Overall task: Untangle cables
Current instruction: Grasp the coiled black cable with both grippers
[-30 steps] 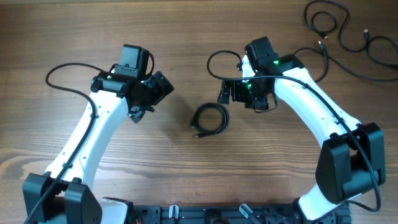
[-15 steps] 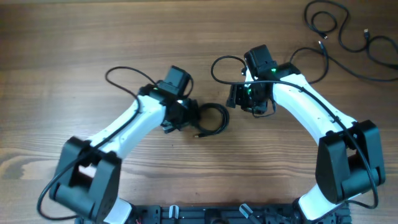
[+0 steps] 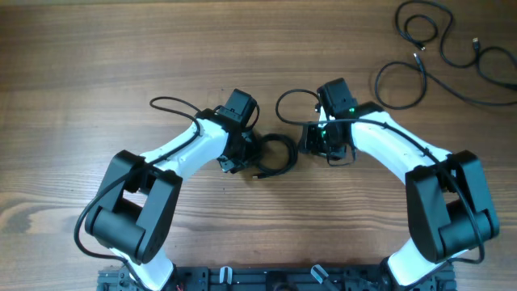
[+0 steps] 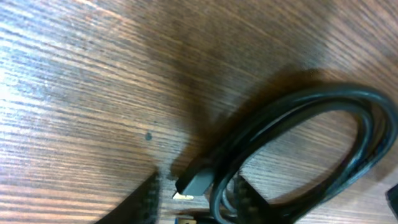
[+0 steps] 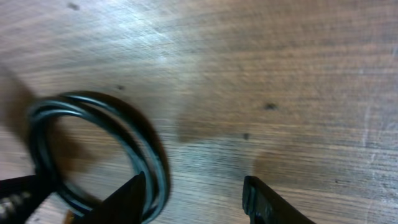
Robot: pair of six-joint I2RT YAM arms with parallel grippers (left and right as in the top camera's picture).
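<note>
The cables are split into two lots: one small coil (image 3: 292, 155) lies at the middle of the table (image 3: 121, 65), between my two arms, and the rest (image 3: 422, 77) sprawl loose at the far right, well apart from it. I judge the coil to be the piece in hand, which is why both arms crowd it from either side.

The left gripper (image 4: 196, 200) is low over the coil's left edge. Its jaws are apart and straddle the bundled strands, with the plug end (image 4: 189, 185) between them. I see a gap on the plug side, so it is not clamped.

The right gripper (image 5: 196, 199) sits just right of the coil, its jaws apart over bare wood with one finger (image 5: 132, 198) beside the outer strand. To my eye it is placed to take the opposite side, so the loops can be drawn open.
</note>
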